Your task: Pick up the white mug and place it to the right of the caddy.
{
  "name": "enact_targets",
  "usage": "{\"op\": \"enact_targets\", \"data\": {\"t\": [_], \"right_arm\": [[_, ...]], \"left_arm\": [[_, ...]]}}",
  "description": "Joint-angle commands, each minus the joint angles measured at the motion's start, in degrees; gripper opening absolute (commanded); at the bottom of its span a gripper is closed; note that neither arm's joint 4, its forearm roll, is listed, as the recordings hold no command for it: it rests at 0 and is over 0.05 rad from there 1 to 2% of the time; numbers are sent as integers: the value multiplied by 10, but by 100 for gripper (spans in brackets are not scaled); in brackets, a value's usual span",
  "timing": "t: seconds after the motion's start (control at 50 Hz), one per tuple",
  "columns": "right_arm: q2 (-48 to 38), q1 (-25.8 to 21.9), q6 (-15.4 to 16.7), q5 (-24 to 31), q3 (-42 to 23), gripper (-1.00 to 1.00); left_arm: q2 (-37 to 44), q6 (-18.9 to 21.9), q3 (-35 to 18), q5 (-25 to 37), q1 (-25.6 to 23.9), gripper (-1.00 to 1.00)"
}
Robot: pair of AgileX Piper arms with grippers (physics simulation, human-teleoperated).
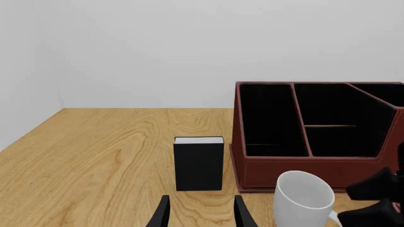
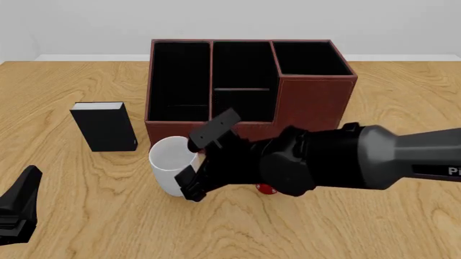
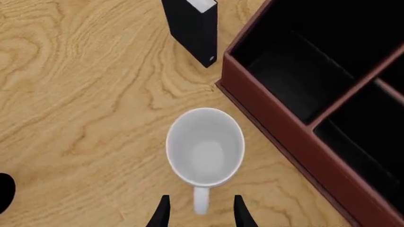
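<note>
The white mug (image 2: 170,161) stands upright on the table just in front of the caddy's (image 2: 317,102) left front corner. In the right wrist view I look down into the mug (image 3: 205,144), and its loop handle (image 3: 200,201) lies between the fingers of my right gripper (image 3: 200,219). The jaws are open and clear of the handle on both sides. In the front view my right gripper (image 2: 190,184) is low at the mug's near right side. My left gripper (image 1: 202,215) is open and empty, far off at the front left (image 2: 18,213). The mug (image 1: 304,198) and caddy (image 1: 303,170) also show in the left wrist view.
A small black book-like box (image 2: 107,127) stands left of the caddy and also shows in the wrist views (image 1: 198,163) (image 3: 192,28). A bit of red (image 2: 265,188) shows under my right arm, mostly hidden. Bare wood lies to the caddy's right.
</note>
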State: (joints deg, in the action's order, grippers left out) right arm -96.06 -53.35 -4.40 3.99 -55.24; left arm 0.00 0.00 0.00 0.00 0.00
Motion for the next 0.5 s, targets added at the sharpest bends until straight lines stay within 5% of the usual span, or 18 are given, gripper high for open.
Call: {"op": "enact_targets", "data": {"t": [0.02,0.5], "right_arm": [[-11,5,-7,-16,11,100],[-54,-7,-20,-33,3,100]], "left_arm": [[0,0,0,0,0,100],[0,0,0,0,0,100]]}}
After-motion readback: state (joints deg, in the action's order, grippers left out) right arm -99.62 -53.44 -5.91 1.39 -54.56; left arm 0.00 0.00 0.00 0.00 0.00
